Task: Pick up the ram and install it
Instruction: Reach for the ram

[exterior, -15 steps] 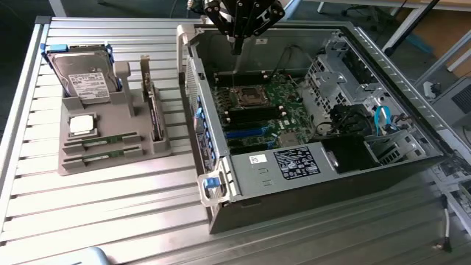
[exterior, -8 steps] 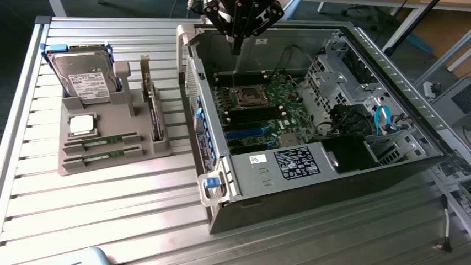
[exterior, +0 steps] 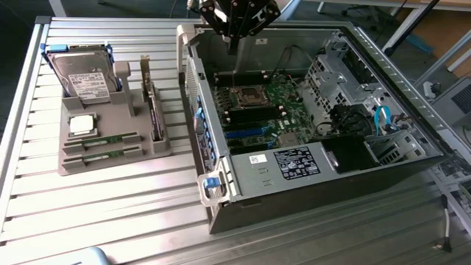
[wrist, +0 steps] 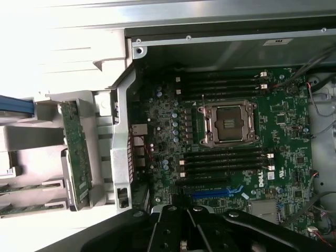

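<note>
A: Quick, nearest first?
B: Open computer case (exterior: pixel 309 190) is lying on its side on the slatted table (exterior: pixel 110 221), with the motherboard (exterior: pixel 268 107) facing up.
A: Ram?
B: Sitting in the grey holder (exterior: pixel 110 168), just beside the case on the exterior view's left. Two alike: nearer ram stick (exterior: pixel 101 158) and farther ram stick (exterior: pixel 101 142). Both are lying flat in their slots, parallel, with nothing touching them.
A: Rest of the holder?
B: Going back from the sticks, the processor chip (exterior: pixel 81 125) is lying flat. The expansion card (exterior: pixel 153 113) is standing on edge along the side closest to the case. The hard drive (exterior: pixel 85 77) is sitting at the far end.
A: Claw?
B: Gripper (exterior: pixel 233 48) is hanging over the case's far end, above the motherboard. Its fingers are pressing together and carrying nothing. It's well apart from both sticks.
A: Wrist view?
B: It's looking down past the gripper (wrist: pixel 184 223) at the CPU socket (wrist: pixel 229 123) and the black memory slots (wrist: pixel 226 160) beside it.
</note>
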`<action>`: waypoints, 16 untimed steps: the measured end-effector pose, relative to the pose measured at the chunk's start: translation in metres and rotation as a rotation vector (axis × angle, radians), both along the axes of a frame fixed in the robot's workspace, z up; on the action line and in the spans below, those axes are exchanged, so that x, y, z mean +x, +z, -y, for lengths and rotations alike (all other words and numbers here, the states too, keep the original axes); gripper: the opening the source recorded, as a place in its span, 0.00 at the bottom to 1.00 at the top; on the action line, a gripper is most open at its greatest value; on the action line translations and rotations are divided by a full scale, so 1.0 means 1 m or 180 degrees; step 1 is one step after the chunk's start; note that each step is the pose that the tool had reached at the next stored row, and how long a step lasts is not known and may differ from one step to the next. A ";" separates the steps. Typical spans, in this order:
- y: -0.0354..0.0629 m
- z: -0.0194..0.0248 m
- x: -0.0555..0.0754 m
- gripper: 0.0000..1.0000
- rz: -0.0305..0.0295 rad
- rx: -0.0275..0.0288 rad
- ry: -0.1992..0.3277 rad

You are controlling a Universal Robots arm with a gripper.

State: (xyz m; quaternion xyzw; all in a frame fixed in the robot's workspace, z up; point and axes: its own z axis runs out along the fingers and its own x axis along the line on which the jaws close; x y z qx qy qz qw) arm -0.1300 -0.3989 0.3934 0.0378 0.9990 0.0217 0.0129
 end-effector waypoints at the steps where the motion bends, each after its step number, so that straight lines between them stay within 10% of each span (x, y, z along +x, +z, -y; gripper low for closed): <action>1: -0.0001 0.0000 -0.001 0.11 0.0000 0.0000 0.0000; 16: 0.0000 0.0000 -0.021 0.11 0.0000 0.0000 0.0000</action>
